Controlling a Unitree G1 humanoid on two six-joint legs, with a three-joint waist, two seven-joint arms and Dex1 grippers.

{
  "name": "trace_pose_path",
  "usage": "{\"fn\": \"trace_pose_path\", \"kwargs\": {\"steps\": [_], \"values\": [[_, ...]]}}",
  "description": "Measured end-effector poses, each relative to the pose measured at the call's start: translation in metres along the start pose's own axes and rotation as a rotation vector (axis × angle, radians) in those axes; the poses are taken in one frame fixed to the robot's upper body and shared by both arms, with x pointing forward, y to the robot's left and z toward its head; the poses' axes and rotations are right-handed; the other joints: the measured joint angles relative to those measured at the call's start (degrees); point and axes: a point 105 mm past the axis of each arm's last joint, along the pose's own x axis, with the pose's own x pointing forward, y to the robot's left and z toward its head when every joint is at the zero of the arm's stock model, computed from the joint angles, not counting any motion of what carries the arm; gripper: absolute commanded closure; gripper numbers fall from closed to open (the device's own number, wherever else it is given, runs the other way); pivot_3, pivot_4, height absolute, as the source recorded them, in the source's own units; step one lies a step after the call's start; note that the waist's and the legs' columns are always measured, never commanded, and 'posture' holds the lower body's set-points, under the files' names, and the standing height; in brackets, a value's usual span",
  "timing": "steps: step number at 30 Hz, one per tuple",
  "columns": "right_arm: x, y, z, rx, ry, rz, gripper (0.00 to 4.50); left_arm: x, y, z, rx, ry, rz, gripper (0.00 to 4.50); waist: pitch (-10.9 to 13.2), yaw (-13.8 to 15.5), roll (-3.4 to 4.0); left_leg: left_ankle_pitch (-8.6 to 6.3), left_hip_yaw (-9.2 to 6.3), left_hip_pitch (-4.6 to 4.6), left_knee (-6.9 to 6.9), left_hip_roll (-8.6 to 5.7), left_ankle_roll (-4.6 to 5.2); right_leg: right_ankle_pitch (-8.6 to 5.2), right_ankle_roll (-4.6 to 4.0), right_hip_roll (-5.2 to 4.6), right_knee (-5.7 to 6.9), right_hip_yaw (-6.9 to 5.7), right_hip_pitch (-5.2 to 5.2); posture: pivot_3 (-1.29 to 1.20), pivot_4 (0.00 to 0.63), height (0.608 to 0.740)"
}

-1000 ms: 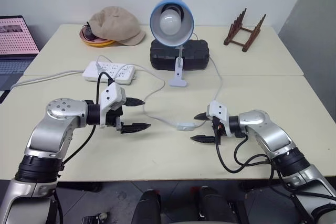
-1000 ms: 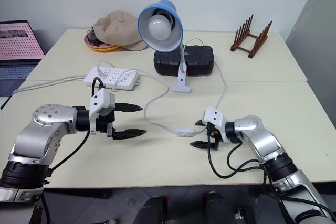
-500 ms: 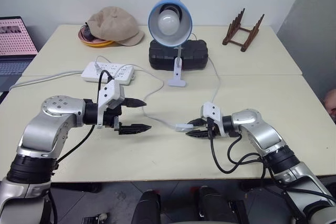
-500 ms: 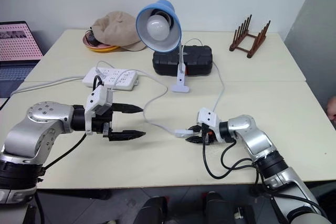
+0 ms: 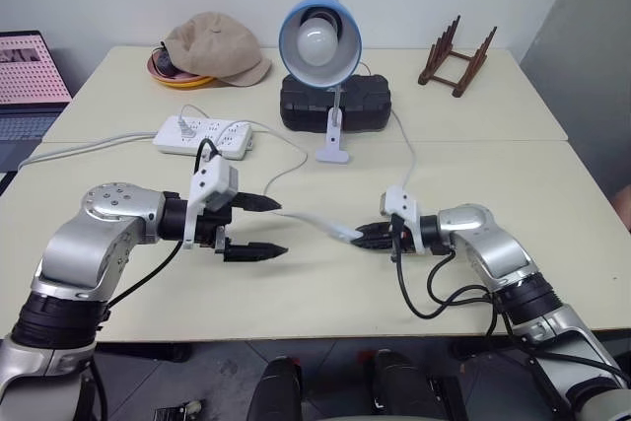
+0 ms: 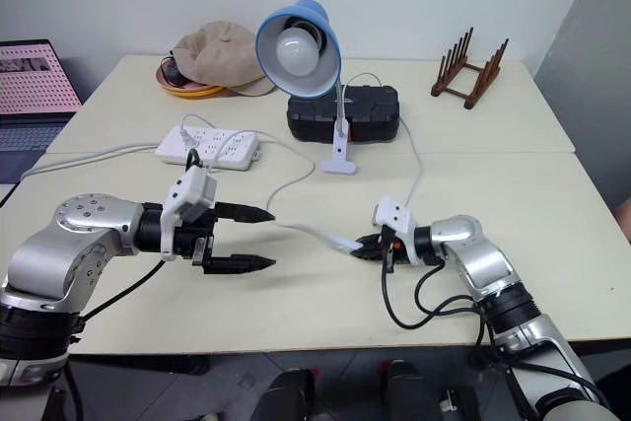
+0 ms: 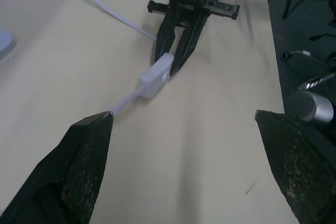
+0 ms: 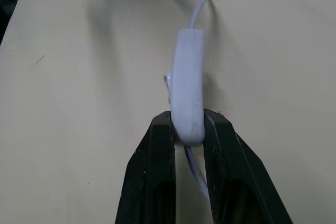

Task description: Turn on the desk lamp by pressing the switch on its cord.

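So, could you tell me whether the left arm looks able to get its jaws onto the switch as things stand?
Probably yes: the left gripper is open, facing the switch across bare table. The right gripper pinches only its far end.

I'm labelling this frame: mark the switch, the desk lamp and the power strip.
switch (image 8: 188, 95), right wrist view, middle of its body.
desk lamp (image 5: 296, 15), left eye view, blue shade rim.
power strip (image 5: 202, 135), left eye view, top face.

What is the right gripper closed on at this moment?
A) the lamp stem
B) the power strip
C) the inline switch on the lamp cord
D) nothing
C: the right gripper has its jaws shut on one end of the switch, lifted off the table.
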Motion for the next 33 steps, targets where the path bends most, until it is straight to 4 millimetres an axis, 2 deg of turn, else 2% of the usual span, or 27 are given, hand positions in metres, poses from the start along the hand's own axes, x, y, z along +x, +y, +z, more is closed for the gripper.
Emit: {"fn": "trace_pose_path", "kwargs": {"steps": [2, 5, 8, 10, 12, 16, 21, 33], "values": [[-0.010, -0.002, 0.020, 0.065, -0.086, -0.020, 4.13, 0.004, 0.003, 0.002, -0.092, -0.063, 0.032, 0.00, 0.00, 0.02, 0.00, 0.00, -0.01, 0.00, 0.01, 0.00, 0.00, 0.00, 0.00, 0.00, 0.01, 0.00, 0.01, 0.00, 0.150, 0.740], [-0.024, -0.006, 0.040, 0.187, -0.198, -0.053, 4.13, 0.011, 0.004, 0.006, -0.214, -0.157, 0.072, 0.00, -0.01, 0.06, 0.00, 0.00, -0.04, 0.00, 0.01, 0.00, 0.00, 0.01, 0.00, 0.00, 0.01, -0.02, 0.02, 0.00, 0.150, 0.740], [-0.038, -0.003, 0.056, 0.354, -0.317, -0.037, 4.13, 0.033, -0.010, 0.016, -0.352, -0.279, 0.017, 0.00, -0.01, 0.41, -0.01, 0.00, -0.05, -0.02, 0.03, -0.01, 0.00, 0.07, -0.09, -0.03, 0.01, -0.02, 0.04, 0.00, 0.150, 0.740], [-0.047, 0.007, 0.065, 0.457, -0.360, 0.032, 4.13, 0.050, -0.024, 0.024, -0.448, -0.348, -0.042, 0.00, -0.01, 0.53, -0.01, 0.00, -0.05, -0.03, 0.06, -0.02, 0.00, 0.10, -0.15, -0.04, 0.03, -0.02, 0.04, 0.00, 0.150, 0.740], [-0.050, 0.017, 0.070, 0.493, -0.371, 0.088, 4.13, 0.055, -0.029, 0.027, -0.495, -0.372, -0.067, 0.00, -0.01, 0.50, -0.01, 0.00, -0.06, 0.01, 0.07, -0.02, 0.00, 0.08, -0.12, -0.01, 0.11, -0.02, 0.04, 0.00, 0.150, 0.740], [-0.057, 0.032, 0.072, 0.576, -0.381, 0.170, 4.13, 0.065, -0.047, 0.031, -0.604, -0.406, -0.191, 0.00, -0.01, 0.37, -0.01, 0.00, -0.03, 0.15, 0.14, -0.04, 0.00, -0.02, -0.04, 0.00, 0.39, 0.03, 0.04, 0.00, 0.150, 0.740], [-0.059, 0.046, 0.075, 0.603, -0.365, 0.231, 4.13, 0.067, -0.057, 0.043, -0.637, -0.410, -0.284, 0.00, -0.01, 0.35, -0.01, 0.02, -0.04, 0.22, 0.36, -0.05, 0.03, -0.04, -0.06, 0.03, 0.58, 0.06, 0.05, 0.00, 0.150, 0.740], [-0.066, 0.052, 0.068, 0.649, -0.365, 0.225, 4.13, 0.072, -0.054, 0.050, -0.664, -0.369, -0.338, 0.00, -0.01, 0.41, -0.01, 0.01, -0.03, 0.00, 0.60, -0.08, 0.03, -0.04, -0.06, 0.03, 0.50, 0.08, 0.02, 0.00, 0.150, 0.740]]}}
